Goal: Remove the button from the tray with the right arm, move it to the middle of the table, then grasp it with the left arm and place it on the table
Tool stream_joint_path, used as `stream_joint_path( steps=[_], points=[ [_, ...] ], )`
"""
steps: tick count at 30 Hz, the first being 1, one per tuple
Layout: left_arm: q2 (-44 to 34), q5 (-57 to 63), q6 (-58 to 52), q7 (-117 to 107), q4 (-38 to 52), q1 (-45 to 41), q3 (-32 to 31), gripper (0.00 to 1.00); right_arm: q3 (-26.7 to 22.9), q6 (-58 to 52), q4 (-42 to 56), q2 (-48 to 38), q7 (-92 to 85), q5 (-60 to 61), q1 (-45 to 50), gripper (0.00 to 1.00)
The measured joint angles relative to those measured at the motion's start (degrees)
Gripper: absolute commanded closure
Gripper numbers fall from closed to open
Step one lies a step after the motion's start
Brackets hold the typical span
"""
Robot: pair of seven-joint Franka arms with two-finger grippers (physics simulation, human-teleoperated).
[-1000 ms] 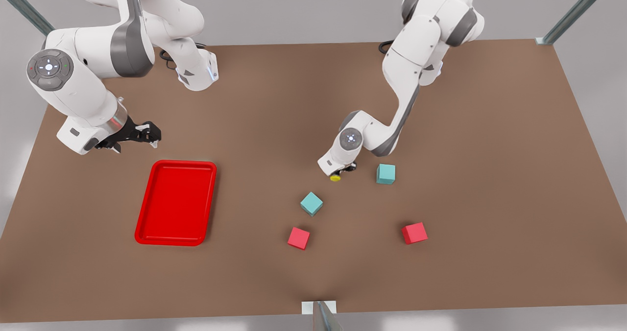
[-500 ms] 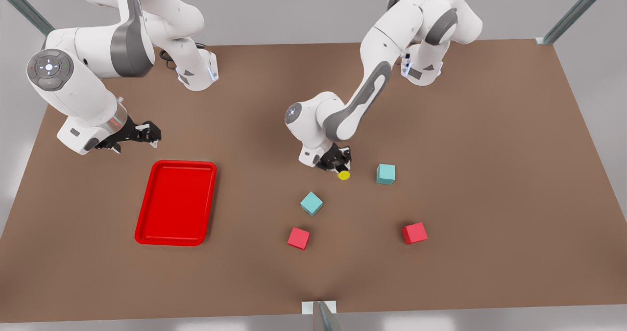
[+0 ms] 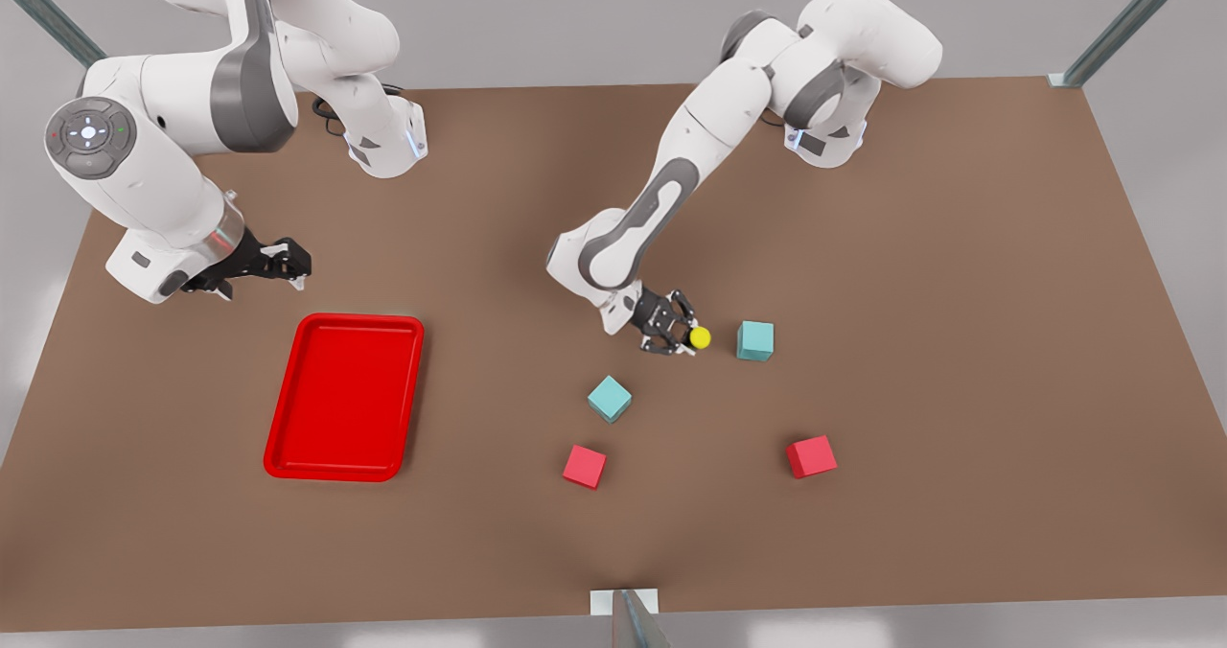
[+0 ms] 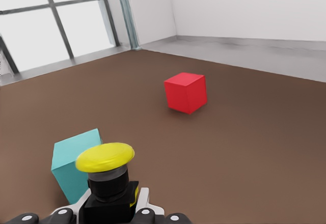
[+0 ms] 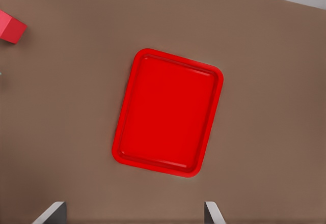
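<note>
half the button (image 4: 106,175) behind left hand (image 4: 102,215) fingers

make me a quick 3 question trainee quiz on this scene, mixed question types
1. True or false: the red tray has the button lying in it.
2. Which gripper holds the button? A) left gripper B) right gripper
3. Fill in: in the front view, the cube nearest the button is the ___ cube.

Key:
1. False. The tray has nothing in it; the button is out over the table.
2. A. The left wrist view shows the button's black body clamped between its fingers, while the right gripper hangs open above the tray.
3. Teal, just to the front view's right of the button.
</note>
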Motion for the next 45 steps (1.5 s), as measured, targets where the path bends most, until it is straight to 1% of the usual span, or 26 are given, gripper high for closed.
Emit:
stream_joint_path(
  steps=[4, 5, 6, 18, 21, 24, 26, 27, 28, 29, 30, 32, 33, 34, 35, 36, 38, 41, 43, 45],
  points=[
    [2.3, 3.9, -0.7, -9.1, -0.6, 0.0, 0.0, 0.51, 0.0, 0.0, 0.0, 0.0, 0.0, 0.0, 0.2, 0.0],
    [2.4, 4.5, -0.8, -11.0, -0.7, 0.0, 0.0, 0.47, 0.0, 0.0, 0.0, 0.0, 0.0, 0.0, 0.2, 0.0],
    [2.5, 5.1, -0.9, -12.8, -0.7, 0.0, 0.0, 0.0, 0.0, 0.0, 0.0, 0.0, 0.0, 0.0, 0.2, 0.0],
    [2.7, 7.8, -2.8, -27.4, -0.8, -0.1, 0.1, 0.0, 0.0, 0.1, 0.0, 0.1, -0.1, 0.0, 0.2, 0.0],
    [1.7, 8.6, -4.2, -28.6, -0.8, -0.1, 0.1, 0.0, 0.0, 0.1, 0.0, 0.1, -0.1, 0.0, 0.2, 0.0],
    [-1.6, 9.0, -5.2, -28.1, -0.8, 0.2, 0.1, 0.0, 0.0, 0.1, 0.0, 0.1, -0.1, 0.0, 0.2, 0.0],
    [-5.8, 7.9, -5.6, -25.7, -1.1, 1.1, 0.3, 0.0, 0.0, 0.1, 0.0, 0.1, -0.1, 0.0, 0.3, 0.0],
    [-9.0, 5.1, -5.8, -23.0, -1.0, 1.7, 0.4, 0.0, 0.0, 0.1, 0.0, 0.1, -0.1, 0.1, 0.3, 0.0],
    [-12.1, 0.5, -6.0, -19.4, -0.5, 3.2, 0.4, 0.0, 0.0, 0.1, 0.0, 0.1, -0.1, 0.1, 0.3, 0.0],
    [-14.1, -5.7, -6.2, -14.9, 1.9, 6.0, 0.5, 0.0, 0.0, 0.1, 0.0, 0.1, -0.1, 0.0, 0.4, 0.0],
    [-15.2, -13.3, -6.4, -9.7, 4.6, 10.5, 0.5, 0.0, 0.0, 0.1, 0.0, 0.2, -0.1, 0.0, 0.4, 0.0],
    [-16.3, -28.2, -8.2, 2.4, 11.0, 23.2, 0.5, 0.0, 0.0, 0.1, 0.0, 0.2, 0.0, 0.0, 0.5, 0.0],
    [-16.7, -33.7, -9.5, 8.9, 13.4, 29.4, 0.4, 0.0, 0.0, 0.1, 0.0, 0.2, 0.0, 0.0, 0.5, 0.0],
    [-18.6, -38.1, -10.7, 15.5, 15.2, 34.3, 0.5, 0.0, 0.0, 0.1, 0.0, 0.2, 0.0, 0.0, 0.5, 0.0],
    [-22.8, -41.5, -11.8, 22.1, 16.0, 37.8, 0.5, 0.0, 0.0, 0.1, 0.0, 0.2, 0.0, 0.1, 0.5, 0.0],
    [-28.1, -44.0, -12.7, 28.5, 15.4, 40.2, 0.6, 0.0, 0.1, 0.1, 0.0, 0.2, 0.0, 0.1, 0.5, 0.0],
    [-38.4, -47.4, -14.1, 40.4, 11.0, 42.4, 0.5, 0.0, 0.1, 0.1, 0.0, 0.2, 0.1, 0.1, 0.5, 0.0],
    [-50.7, -50.0, -13.9, 56.2, 0.4, 42.9, 0.5, 0.0, 0.1, 0.1, 0.0, 0.2, 0.0, 0.0, 0.3, 0.0],
    [-54.7, -50.8, -12.9, 65.7, -4.2, 42.7, 0.5, 0.0, 0.1, 0.1, 0.0, 0.2, 0.0, 0.0, 0.3, 0.0],
    [-55.8, -51.3, -12.1, 74.5, -5.8, 42.3, 0.6, 0.0, 0.1, 0.1, 0.0, 0.2, 0.0, 0.0, 0.2, 0.0]
  ],
)
